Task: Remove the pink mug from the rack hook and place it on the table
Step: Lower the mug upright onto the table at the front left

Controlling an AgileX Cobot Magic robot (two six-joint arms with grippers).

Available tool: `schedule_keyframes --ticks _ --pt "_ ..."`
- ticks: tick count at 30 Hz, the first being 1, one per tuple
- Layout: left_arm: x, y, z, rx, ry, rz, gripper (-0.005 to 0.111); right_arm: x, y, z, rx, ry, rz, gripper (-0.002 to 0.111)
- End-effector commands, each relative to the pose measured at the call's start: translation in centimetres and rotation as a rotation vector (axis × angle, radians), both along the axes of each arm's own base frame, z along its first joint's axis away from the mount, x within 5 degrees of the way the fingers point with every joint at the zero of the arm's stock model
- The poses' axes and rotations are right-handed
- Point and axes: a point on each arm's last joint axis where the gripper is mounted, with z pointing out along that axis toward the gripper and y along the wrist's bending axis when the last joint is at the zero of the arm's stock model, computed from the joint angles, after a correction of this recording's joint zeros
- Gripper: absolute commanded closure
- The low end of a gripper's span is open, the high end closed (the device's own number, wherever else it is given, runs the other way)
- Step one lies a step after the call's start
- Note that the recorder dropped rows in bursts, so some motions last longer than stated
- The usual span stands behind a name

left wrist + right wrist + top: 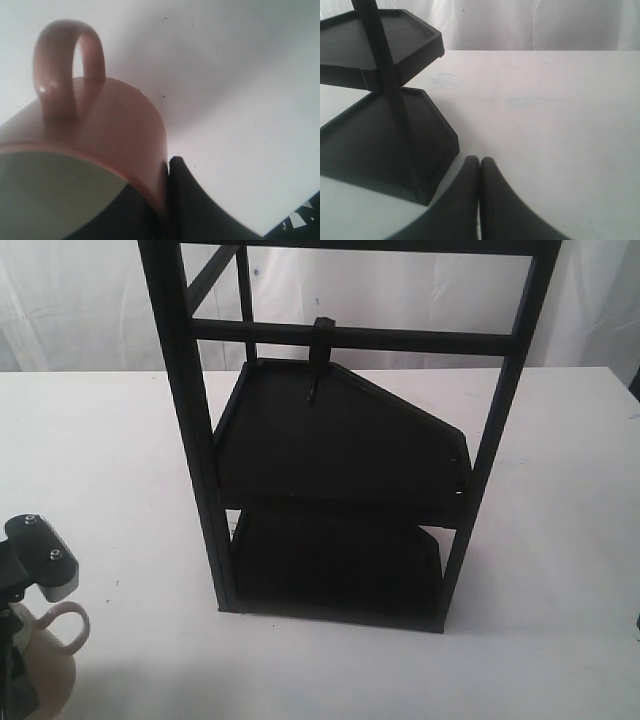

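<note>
- Exterior view: the black rack [330,440] stands in the middle of the table [110,440]. The rack hook [318,355] sits on its crossbar, and the pink mug [45,655] is off it. The mug's way down in the near-left corner, well apart from the rack, with the left arm [38,558] right over it. The picture's edge cuts off the mug's base, so there's no telling if it's actually resting on the table.
- Left wrist view: the left gripper [159,182] is clamped on the mug's wall at the rim. One black finger [187,200] lies flat against the outside, and a dark shape inside the cream interior looks like the other one. The handle [67,70] is round the side, away from the grip.
- Right wrist view: the right gripper [479,195] has its fingers pressed together on nothing, near the corner of the rack's bottom shelf [380,135].
</note>
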Motion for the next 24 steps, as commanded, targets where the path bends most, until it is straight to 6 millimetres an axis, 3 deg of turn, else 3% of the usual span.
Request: schedule_keyframes --ticks 1,14,24 --pt "0.0 0.0 -0.4 -0.007 -0.025 0.008 0.107 0.0 0.0 0.0 0.001 -0.01 -0.007 0.108" --pt "0.5 -0.2 -1.4 -0.002 0.018 0.02 0.107 0.0 0.0 0.0 0.001 -0.01 -0.007 0.108" --pt "1.1 -0.3 -1.3 -0.018 -0.049 0.024 0.107 0.0 0.0 0.0 0.001 -0.01 -0.007 0.108"
